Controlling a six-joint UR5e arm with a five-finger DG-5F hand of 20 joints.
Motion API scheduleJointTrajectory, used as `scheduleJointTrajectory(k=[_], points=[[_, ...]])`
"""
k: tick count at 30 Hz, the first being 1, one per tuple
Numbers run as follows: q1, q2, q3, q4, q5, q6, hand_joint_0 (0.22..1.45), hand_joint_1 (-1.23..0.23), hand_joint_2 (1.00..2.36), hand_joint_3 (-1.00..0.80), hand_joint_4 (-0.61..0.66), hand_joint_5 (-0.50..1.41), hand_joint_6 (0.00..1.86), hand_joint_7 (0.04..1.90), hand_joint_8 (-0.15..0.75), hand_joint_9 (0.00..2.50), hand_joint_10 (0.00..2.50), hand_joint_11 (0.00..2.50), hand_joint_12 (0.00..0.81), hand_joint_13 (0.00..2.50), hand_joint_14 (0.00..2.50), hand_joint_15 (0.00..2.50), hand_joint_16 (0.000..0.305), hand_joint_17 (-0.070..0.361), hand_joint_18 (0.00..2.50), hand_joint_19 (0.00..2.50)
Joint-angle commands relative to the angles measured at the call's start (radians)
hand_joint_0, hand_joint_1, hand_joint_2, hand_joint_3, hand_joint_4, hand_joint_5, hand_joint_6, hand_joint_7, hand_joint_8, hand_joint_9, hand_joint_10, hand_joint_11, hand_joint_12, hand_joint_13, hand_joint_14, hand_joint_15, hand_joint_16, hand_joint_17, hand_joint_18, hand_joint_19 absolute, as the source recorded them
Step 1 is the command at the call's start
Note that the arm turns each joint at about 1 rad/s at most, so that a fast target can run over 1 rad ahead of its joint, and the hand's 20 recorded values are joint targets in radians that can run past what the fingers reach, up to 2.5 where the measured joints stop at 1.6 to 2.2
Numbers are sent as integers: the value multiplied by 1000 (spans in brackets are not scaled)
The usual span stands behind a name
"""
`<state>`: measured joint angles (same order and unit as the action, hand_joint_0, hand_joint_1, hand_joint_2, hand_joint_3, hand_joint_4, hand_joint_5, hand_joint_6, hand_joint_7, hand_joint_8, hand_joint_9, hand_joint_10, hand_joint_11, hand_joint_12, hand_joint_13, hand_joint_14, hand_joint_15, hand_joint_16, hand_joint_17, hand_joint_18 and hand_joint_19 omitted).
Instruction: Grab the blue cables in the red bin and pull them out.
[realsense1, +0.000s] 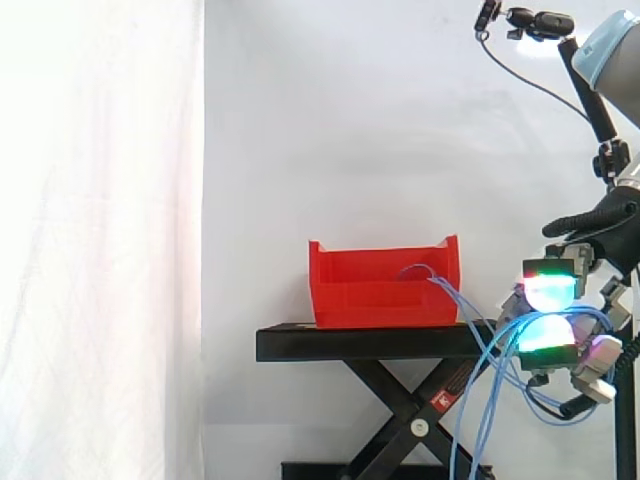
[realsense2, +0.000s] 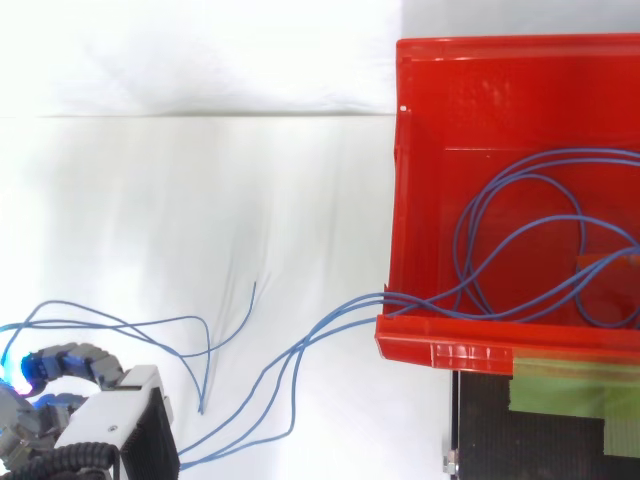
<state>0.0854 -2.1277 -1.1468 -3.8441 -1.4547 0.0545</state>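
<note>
The red bin (realsense1: 380, 290) stands on the black stand (realsense1: 350, 343). Several thin blue cables (realsense2: 520, 200) loop inside the bin (realsense2: 400, 200) and run out over its corner rim. From there the cables (realsense1: 470, 310) stretch across open space to my hand (realsense1: 550, 340), which hangs off the stand's right end, slightly below the bin. My fingers are curled round the cable bundle, with the pads glowing green and cyan. In the top view my hand (realsense2: 110, 430) sits at the bottom left, and loose cable ends (realsense2: 205, 345) trail past it.
A white curtain hangs at the left in the side view. Slack blue cable hangs down beside the stand's scissor legs (realsense1: 400, 410). Green tape (realsense2: 570, 385) lies on the stand top (realsense2: 530, 440) next to the bin.
</note>
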Motion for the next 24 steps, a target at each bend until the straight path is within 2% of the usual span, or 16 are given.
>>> scheduleJointTrajectory(k=[1,2,4,7,9,10,14,15,16,18,24], points=[[0,0,1,0,-1,0,868,-845,1000,-1000,-127,877,711,767,80,1582,5,2019,289,1279,33,1240,47,105,899,775],[0,0,-1,0,-1,0,868,-845,1000,-1000,-127,877,711,767,83,1567,7,2015,290,1279,34,1237,47,105,898,776],[0,0,1,0,-1,0,867,-845,1000,-1000,-125,876,712,767,108,1475,20,1800,286,1276,34,1237,47,105,893,776],[0,0,1,0,0,0,868,-845,1000,-1000,-123,876,711,768,129,1399,28,1645,287,1274,34,1238,47,105,890,778],[0,0,1,0,-1,0,867,-847,1000,-1000,-124,876,713,766,144,1387,28,1606,287,1274,34,1225,47,105,887,778],[0,0,-1,0,-1,0,867,-846,1000,-1000,-124,876,713,766,126,1387,29,1627,289,1272,34,1237,47,105,887,785],[0,0,-1,0,0,0,866,-847,1000,-1000,-121,875,717,762,88,1592,58,2100,282,1298,34,1286,47,105,898,777],[0,0,-1,0,0,0,867,-847,1000,-1000,-122,875,716,763,81,1585,110,2096,275,1306,34,1308,47,105,900,777],[-1,0,-1,0,0,0,867,-847,1000,-1000,-120,873,720,757,92,1557,288,2097,267,1359,31,1405,46,104,911,785],[0,0,-1,0,0,0,868,-847,1000,-1000,-124,875,721,752,99,1522,333,2074,259,1400,27,1496,46,104,919,793],[0,0,-1,5,0,0,868,-848,1000,-1000,-120,877,715,768,111,1490,3,2083,248,1421,24,1556,46,104,918,811]])
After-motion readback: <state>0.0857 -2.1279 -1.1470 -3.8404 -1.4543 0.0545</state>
